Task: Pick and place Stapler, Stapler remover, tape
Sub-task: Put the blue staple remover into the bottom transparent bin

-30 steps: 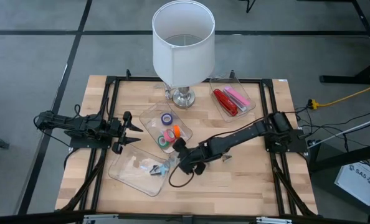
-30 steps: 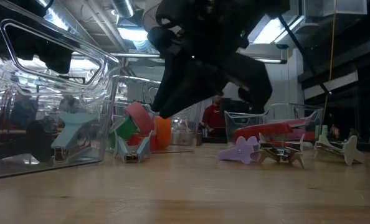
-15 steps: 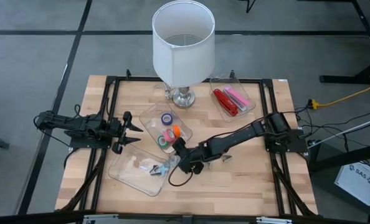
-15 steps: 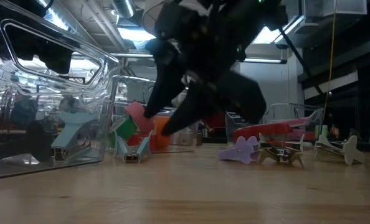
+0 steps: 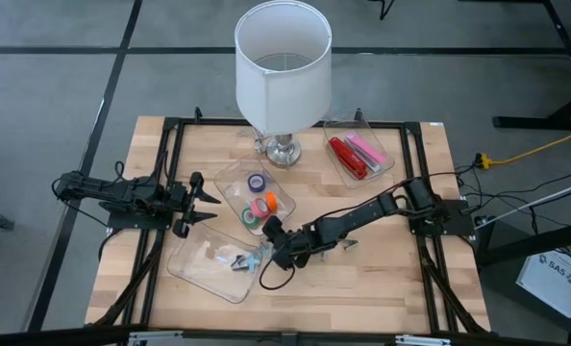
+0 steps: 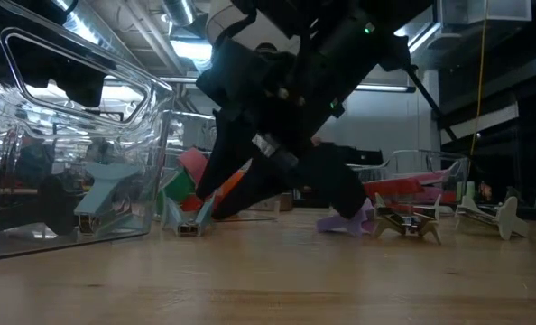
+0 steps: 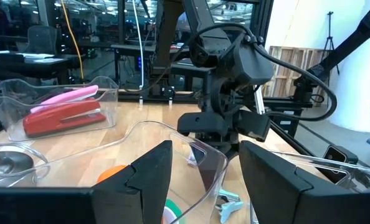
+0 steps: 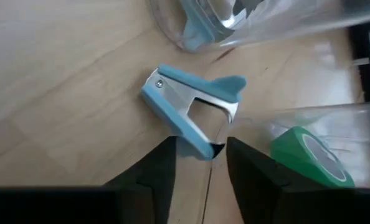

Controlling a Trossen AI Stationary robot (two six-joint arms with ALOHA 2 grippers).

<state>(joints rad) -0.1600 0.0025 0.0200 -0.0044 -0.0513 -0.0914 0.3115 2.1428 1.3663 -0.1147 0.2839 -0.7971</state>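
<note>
A light-blue stapler remover [image 8: 194, 112] lies on the table between two clear trays [image 5: 262, 250]. My right gripper [image 8: 200, 168] is low over it and open, slanting down, one finger on each side of its near end [image 6: 268, 194]. Tape rolls [image 5: 259, 199] lie in the middle clear tray; a green one [image 8: 306, 155] shows through its wall. A red and a pink stapler [image 5: 355, 154] lie in the far right tray. My left gripper [image 5: 207, 206] waits open at the table's left, level above the table [image 7: 200, 180]. My right gripper has its fingers [image 8: 157, 168] beside the light-blue remover's near end [image 8: 197, 148], which lies flat on the table. Whether a finger touches it, I cannot tell.
A white lamp [image 5: 284, 72] stands at the far middle. A clear tray [image 5: 194, 269] with more removers lies near left. A purple remover [image 6: 345, 217] and metal ones [image 6: 408, 224] lie loose on the table right of my right gripper.
My right gripper has sunk toward the table and come a little toward the left edge, onto the light-blue remover. Its fingers have spread apart from nearly shut. The remover has kept its place.
</note>
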